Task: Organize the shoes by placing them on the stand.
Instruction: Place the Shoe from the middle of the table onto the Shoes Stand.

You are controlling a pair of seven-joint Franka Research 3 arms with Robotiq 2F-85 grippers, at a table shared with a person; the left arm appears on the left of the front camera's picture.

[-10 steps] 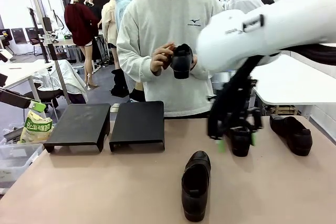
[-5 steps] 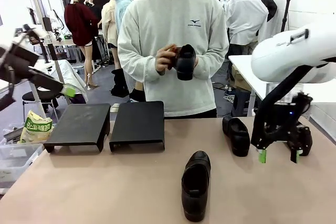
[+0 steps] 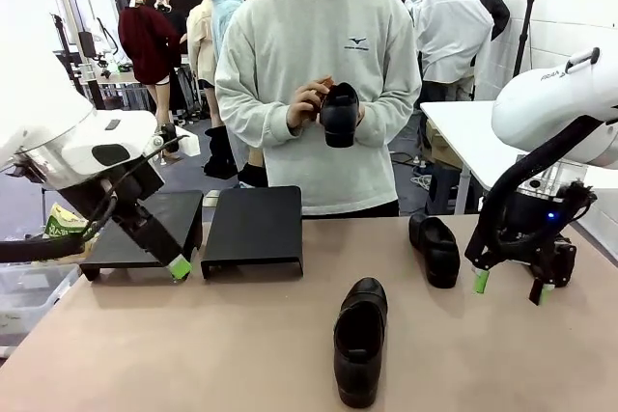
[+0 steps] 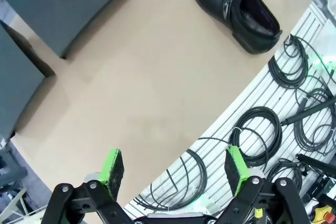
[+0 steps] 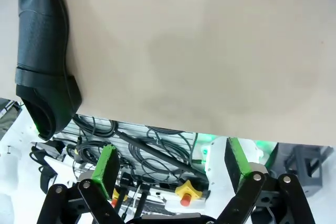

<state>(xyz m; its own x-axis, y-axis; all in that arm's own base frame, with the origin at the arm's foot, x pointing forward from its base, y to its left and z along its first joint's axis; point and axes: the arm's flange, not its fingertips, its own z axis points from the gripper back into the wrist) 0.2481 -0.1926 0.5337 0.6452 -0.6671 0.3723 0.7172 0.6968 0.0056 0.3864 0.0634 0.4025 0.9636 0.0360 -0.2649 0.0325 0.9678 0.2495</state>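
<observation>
1. Check the left gripper [image 4: 174, 167]: its green-padded fingers stand released and grasp nothing, above the table just beside the left stand's front corner.
2. Find the two flat black stands [image 3: 254, 227] side by side at the far left of the beige table [image 3: 193, 354].
3. One glossy black leather slip-on shoe [image 3: 360, 340] lies front centre.
4. The person's hands [image 3: 304, 103] hold a second shoe [image 3: 338, 113] at chest height.
5. A third shoe [image 3: 436, 250] lies right of centre.
6. The right gripper [image 3: 512, 286] hangs beside it, fingers spread, grasping nothing.
</observation>
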